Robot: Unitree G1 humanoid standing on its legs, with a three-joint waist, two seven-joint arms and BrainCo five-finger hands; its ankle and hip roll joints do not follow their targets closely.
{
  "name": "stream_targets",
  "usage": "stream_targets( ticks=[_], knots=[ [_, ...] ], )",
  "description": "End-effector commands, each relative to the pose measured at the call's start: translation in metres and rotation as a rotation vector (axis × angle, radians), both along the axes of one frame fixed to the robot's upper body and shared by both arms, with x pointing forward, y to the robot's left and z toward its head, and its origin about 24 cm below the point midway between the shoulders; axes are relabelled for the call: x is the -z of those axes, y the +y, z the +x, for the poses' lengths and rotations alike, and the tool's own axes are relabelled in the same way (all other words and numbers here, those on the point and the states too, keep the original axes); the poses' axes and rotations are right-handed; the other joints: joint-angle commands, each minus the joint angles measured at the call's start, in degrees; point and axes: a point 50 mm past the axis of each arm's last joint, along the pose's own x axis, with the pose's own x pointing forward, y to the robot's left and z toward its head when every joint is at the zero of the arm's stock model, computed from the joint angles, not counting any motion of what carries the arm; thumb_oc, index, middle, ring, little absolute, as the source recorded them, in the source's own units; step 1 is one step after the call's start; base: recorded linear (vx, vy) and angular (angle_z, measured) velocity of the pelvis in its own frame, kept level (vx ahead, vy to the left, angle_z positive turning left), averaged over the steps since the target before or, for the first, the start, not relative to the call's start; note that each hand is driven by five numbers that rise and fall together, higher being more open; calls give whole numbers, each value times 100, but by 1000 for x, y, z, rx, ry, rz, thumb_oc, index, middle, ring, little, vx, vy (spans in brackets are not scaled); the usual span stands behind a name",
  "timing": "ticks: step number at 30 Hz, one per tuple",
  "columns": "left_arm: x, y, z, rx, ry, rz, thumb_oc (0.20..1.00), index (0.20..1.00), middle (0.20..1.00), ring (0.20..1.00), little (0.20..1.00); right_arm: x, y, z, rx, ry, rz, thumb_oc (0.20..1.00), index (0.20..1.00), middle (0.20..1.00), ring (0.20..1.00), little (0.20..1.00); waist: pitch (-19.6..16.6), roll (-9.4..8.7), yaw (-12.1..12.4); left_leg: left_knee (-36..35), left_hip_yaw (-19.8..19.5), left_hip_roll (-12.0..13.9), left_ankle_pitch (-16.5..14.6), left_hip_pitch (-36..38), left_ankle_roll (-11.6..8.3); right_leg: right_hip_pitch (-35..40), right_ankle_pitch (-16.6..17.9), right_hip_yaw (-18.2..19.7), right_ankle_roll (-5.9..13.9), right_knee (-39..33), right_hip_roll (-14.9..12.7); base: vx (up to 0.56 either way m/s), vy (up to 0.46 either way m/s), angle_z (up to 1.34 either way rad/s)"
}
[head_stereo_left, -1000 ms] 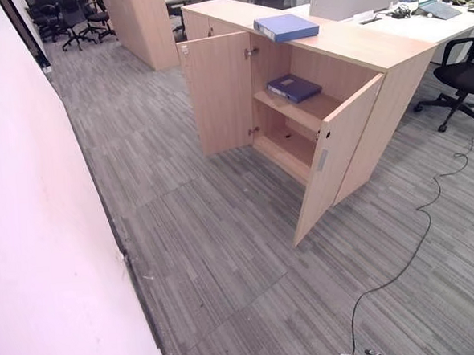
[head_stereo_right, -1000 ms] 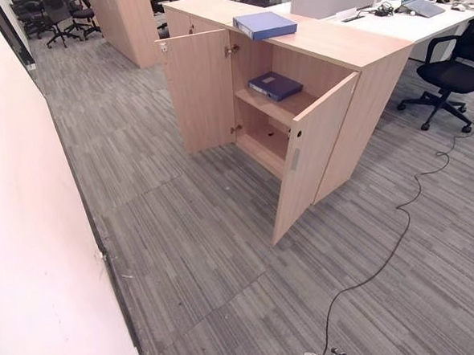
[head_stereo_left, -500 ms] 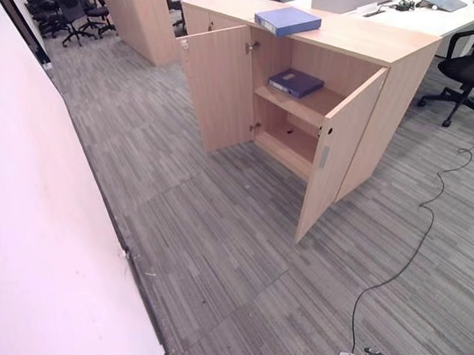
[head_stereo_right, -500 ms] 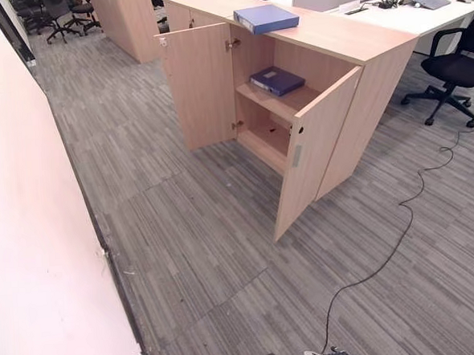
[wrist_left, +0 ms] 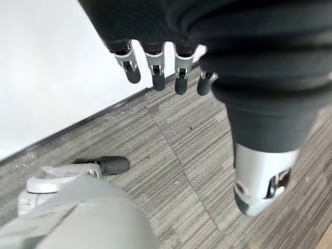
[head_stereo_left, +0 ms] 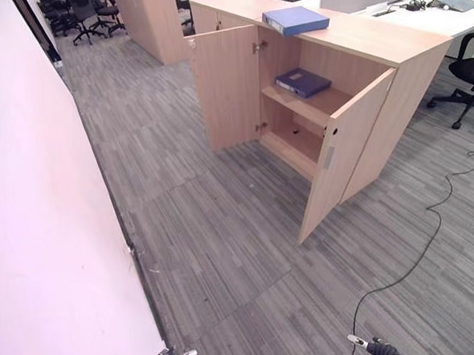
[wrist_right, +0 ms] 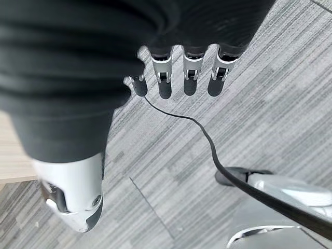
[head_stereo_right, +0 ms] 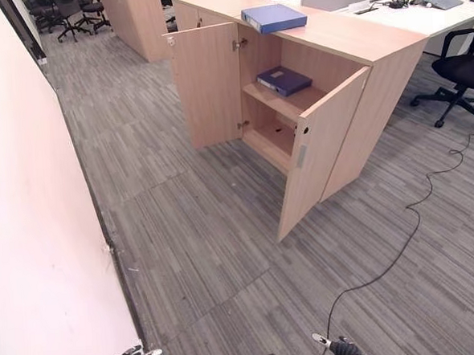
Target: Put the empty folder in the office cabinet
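Bright, even office light; soft shadow inside the cabinet (head_stereo_left: 314, 120); wide-angle bending at edges.

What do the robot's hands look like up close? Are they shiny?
Both look alike. The left hand has a row of silver fingers with dark tips, and its back and wrist sit under a dark ribbed cover, like a soft black sleeve. Its thumb is a chunky silver piece set apart from the fingers. The right hand has the same silver fingers, dark tips and ribbed black cover.
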Motion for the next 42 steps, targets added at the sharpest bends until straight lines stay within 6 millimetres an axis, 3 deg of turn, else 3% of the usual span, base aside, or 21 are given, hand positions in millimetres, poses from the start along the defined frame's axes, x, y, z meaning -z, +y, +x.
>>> stream_targets(
  ticks=[1, 4, 9, 11, 15, 19, 24, 27, 29, 32, 33, 36, 42],
  knots=[
    [-9, -2, 33, -14, -111, -3, 1000, 1000, 1000, 1000, 1000, -9, -10, 19, 26, -78, -36, 1000, 1000, 1000, 1000, 1000, 380, -161, -18, 1533, 112, 165, 411, -882, -268, 601, -417, -165, 363, -177, -210, -80, -102, 29],
    [-9, -4, 35, -20, -115, -11, 1000, 1000, 1000, 1000, 1000, -8, -13, 15, 53, -67, -41, 1000, 1000, 1000, 1000, 1000, 440, -196, -15, 2175, 37, 121, 780, -1445, -222, 723, -523, -157, 247, -177, -219, 44, -69, 28],
    [-8, -2, 30, -16, -96, -6, 1000, 1000, 1000, 1000, 1000, -5, -14, 4, 76, -33, -39, 1000, 1000, 1000, 1000, 1000, 388, -282, 75, 2190, 328, 38, 717, -2160, -77, 866, -717, -22, 156, -177, -189, 140, -42, -6],
    [-7, 1, 26, -24, -80, 5, 1000, 1000, 1000, 1000, 1000, -3, -11, 1, 79, -18, -34, 1000, 1000, 1000, 1000, 1000, 354, -311, 178, 1900, 550, 136, 732, -2409, -31, 994, -812, 97, 132, -177, -150, 261, 11, 6],
    [-7, 4, 23, -48, -78, 12, 1000, 1000, 1000, 1000, 1000, -2, -8, -2, 71, -2, -34, 1000, 1000, 1000, 1000, 1000, 329, -249, 297, 1249, 447, 268, 1021, -2431, -77, 1202, -910, 241, 150, -177, -38, 167, 35, -10],
    [-7, 10, 16, -65, -64, 19, 1000, 1000, 1000, 1000, 1000, -1, -8, -4, 51, 13, -38, 1000, 1000, 1000, 1000, 1000, 280, -155, 450, 211, 294, 635, 1365, -2314, -136, 1704, -1251, 573, 137, -112, 156, 323, 55, -18],
    [-6, 14, 11, -78, -48, 28, 1000, 1000, 1000, 1000, 1000, 1, -5, -6, 47, 21, -34, 1000, 1000, 1000, 1000, 1000, 285, -154, 599, 6, -19, 767, 1499, -2300, -215, 1993, -1566, 856, 135, 72, 232, 279, 79, -55],
    [-8, 25, 7, -85, -36, 55, 1000, 1000, 1000, 1000, 1000, 5, 7, -8, 40, 30, -2, 1000, 1000, 1000, 1000, 1000, 99, -301, 646, -19, 24, 846, 1737, -2214, -261, 1968, -1745, 899, 228, 310, 238, 272, 134, -23],
    [-9, 27, 6, -79, -32, 59, 1000, 1000, 1000, 1000, 1000, 6, 10, -9, 38, 34, 7, 1000, 1000, 1000, 1000, 1000, 9, -378, 700, 26, 104, 839, 1691, -2211, -194, 1905, -1753, 925, 318, 347, 181, 266, 206, -19],
    [-10, 29, 6, -40, -21, 71, 1000, 1000, 1000, 1000, 1000, 7, 16, -8, 30, 36, 27, 1000, 1000, 1000, 1000, 1000, -123, -526, 732, 202, 248, 696, 1477, -2251, -37, 1686, -1524, 882, 598, 584, -66, 259, 284, -15],
    [-10, 29, 8, -20, -22, 76, 1000, 1000, 1000, 1000, 1000, 6, 17, -5, 24, 23, 32, 1000, 1000, 1000, 1000, 1000, -151, -571, 718, 219, 340, 584, 1397, -2275, 50, 1606, -1305, 863, 730, 704, -162, 200, 284, -2],
    [-11, 28, 11, 2, -29, 74, 1000, 1000, 1000, 1000, 1000, 5, 16, 2, 27, 4, 37, 1000, 1000, 1000, 1000, 1000, -241, -586, 674, 232, 474, 395, 1190, -2252, 189, 1353, -1032, 848, 915, 974, -261, 138, 242, 3],
    [-14, 29, 18, 22, -48, 83, 1000, 1000, 1000, 1000, 1000, 0, 20, 22, 24, -52, 53, 1000, 1000, 1000, 1000, 1000, -269, -546, 592, 259, 636, 64, 704, -2129, 520, 607, -88, 831, 1366, 2136, -333, 119, 227, -1]
  ],
)
